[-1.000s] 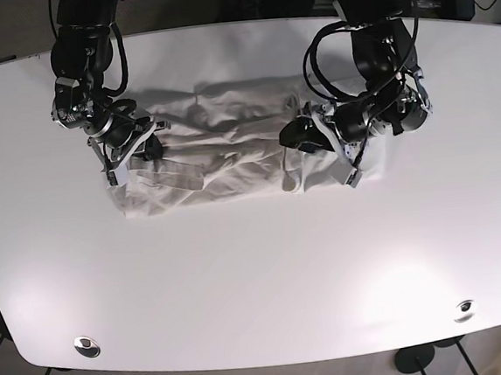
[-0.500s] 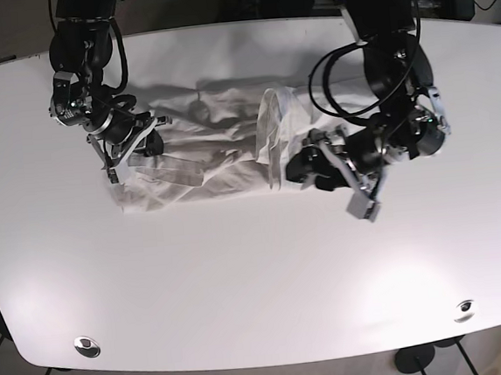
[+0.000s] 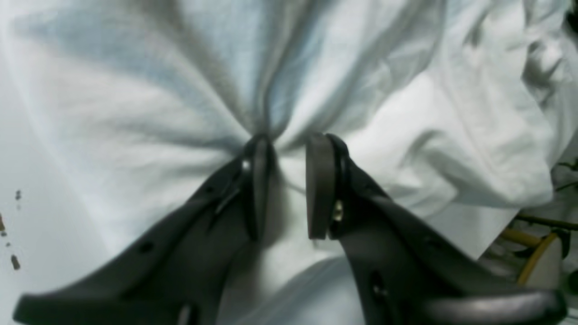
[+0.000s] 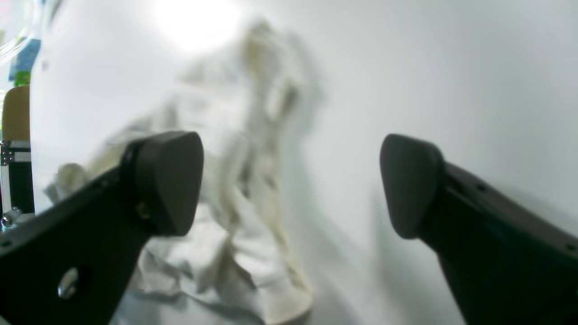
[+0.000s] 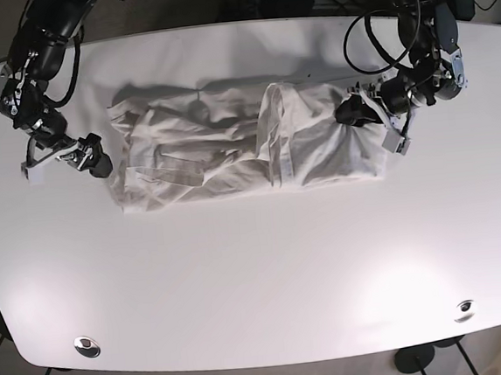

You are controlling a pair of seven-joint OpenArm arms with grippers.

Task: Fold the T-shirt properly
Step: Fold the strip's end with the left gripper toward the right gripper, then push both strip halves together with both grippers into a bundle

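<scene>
My left gripper (image 3: pixel 284 185) has its jaws pinched on a gather of the T-shirt (image 5: pixel 230 150) — cloth fans out in creases from the pinch point in the left wrist view. In the base view that gripper (image 5: pixel 360 110) sits at the shirt's edge nearest that arm. My right gripper (image 4: pixel 289 185) has jaws wide apart, nothing between them; in the base view it (image 5: pixel 90 156) is off the cloth, just beside the shirt's opposite edge, over bare table (image 5: pixel 258 274).

Shirt is white, lying rumpled across the far half of the table, long axis side to side, with one flap doubled over near the middle. Right wrist view shows it bunched and blurred ahead of the open jaws.

Table is white, glossy, rounded corners — two bright light reflections on the near half, and two round metal fittings (image 5: pixel 86 346) near the front corners. Beyond the far edge: dark cables and equipment. Floor below is tiled, with black table feet showing.
</scene>
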